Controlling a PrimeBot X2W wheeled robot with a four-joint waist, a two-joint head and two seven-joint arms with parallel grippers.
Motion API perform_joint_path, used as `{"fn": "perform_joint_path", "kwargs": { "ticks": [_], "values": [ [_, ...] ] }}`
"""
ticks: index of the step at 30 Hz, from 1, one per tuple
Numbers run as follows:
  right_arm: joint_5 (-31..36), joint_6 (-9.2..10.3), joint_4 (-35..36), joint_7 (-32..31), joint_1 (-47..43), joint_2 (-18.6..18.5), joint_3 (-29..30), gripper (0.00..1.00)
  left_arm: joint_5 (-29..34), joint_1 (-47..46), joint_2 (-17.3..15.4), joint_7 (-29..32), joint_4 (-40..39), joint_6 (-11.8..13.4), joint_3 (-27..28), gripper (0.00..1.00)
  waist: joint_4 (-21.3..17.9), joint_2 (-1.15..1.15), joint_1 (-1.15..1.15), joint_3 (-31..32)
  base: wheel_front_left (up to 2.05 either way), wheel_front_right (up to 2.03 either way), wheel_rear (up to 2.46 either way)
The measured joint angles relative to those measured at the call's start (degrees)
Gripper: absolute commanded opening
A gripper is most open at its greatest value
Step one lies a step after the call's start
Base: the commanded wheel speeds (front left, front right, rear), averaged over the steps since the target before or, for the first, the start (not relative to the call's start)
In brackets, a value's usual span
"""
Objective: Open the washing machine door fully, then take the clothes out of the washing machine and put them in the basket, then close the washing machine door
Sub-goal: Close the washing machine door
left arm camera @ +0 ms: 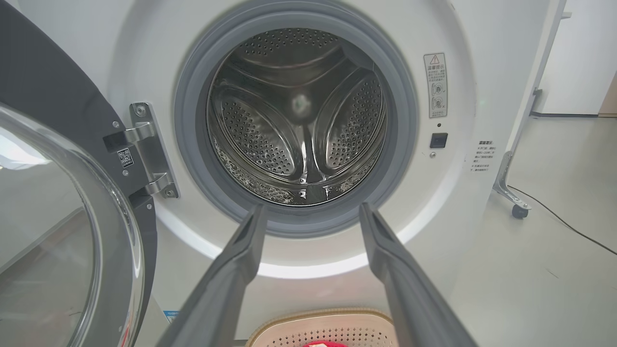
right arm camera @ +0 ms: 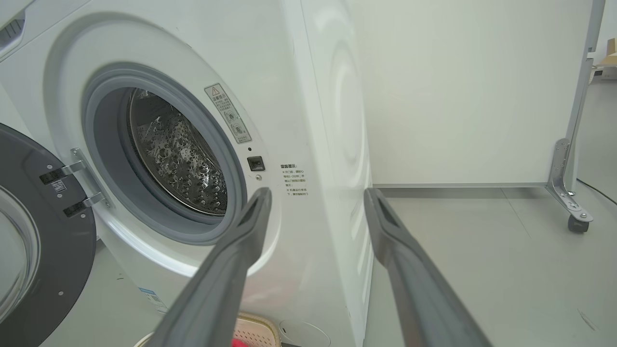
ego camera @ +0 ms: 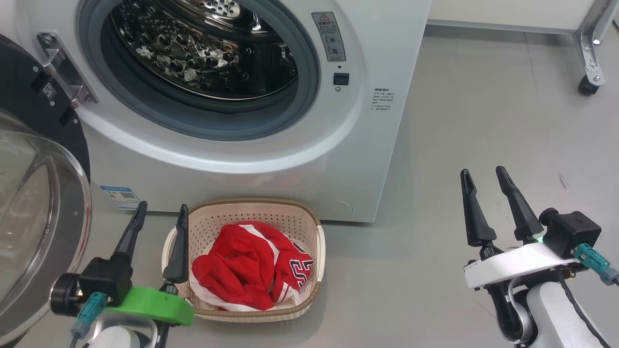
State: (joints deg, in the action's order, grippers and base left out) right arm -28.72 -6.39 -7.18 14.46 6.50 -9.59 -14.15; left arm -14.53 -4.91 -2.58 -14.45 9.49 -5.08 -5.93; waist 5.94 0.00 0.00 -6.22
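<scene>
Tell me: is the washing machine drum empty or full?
Empty: the left wrist view looks into the drum and shows bare steel; the red clothes lie in the basket.

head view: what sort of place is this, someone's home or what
Likely a lab or test room, not a home: a white front-loading washing machine on a bare grey floor, a white partition panel on a castered metal foot beside it, and a basket of red jerseys in front.

Shiny perforated steel drum (left arm camera: 299, 120); matt plastic basket (ego camera: 208, 227).
</scene>
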Motion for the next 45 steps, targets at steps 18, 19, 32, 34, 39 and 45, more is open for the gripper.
{"fn": "perform_joint_path", "kwargs": {
  "ticks": [18,19,32,34,39,45],
  "values": [
    [0.0,0.03,0.4,0.0,0.0,0.0,0.0,1.0,0.0,0.2,0.0,0.0,-0.8,0.6,-0.5,1.0,-0.4,0.0,0.0,-0.8,-0.89,0.89,0.0],
    [0.0,0.03,0.4,0.0,0.0,0.0,0.0,1.0,0.0,0.2,0.0,0.0,-0.8,0.6,-0.5,1.0,-0.4,0.0,0.0,-0.8,-1.29,1.29,0.0],
    [0.0,0.03,0.4,0.0,0.0,-0.1,0.0,1.0,0.2,0.2,0.0,0.0,-1.8,1.3,-0.5,1.0,-0.3,0.0,0.0,-1.0,-1.15,1.15,0.0],
    [0.0,0.03,0.4,0.0,0.0,-0.1,-0.1,1.0,0.3,0.2,0.0,0.0,-1.9,1.3,-0.5,1.0,-0.3,0.0,0.0,-1.1,-0.87,0.87,0.0],
    [0.0,0.03,0.4,0.0,0.0,-0.2,-0.1,1.0,0.3,0.2,0.0,0.0,-2.0,1.3,-0.6,1.0,-0.2,0.0,0.0,-1.1,-0.73,0.73,0.0],
    [0.0,0.03,0.4,0.0,0.0,-0.3,-0.5,1.0,0.5,0.2,0.0,0.0,-2.2,1.3,-0.8,1.0,-0.2,0.0,0.0,-1.1,-0.48,0.48,0.0]
  ]
}}
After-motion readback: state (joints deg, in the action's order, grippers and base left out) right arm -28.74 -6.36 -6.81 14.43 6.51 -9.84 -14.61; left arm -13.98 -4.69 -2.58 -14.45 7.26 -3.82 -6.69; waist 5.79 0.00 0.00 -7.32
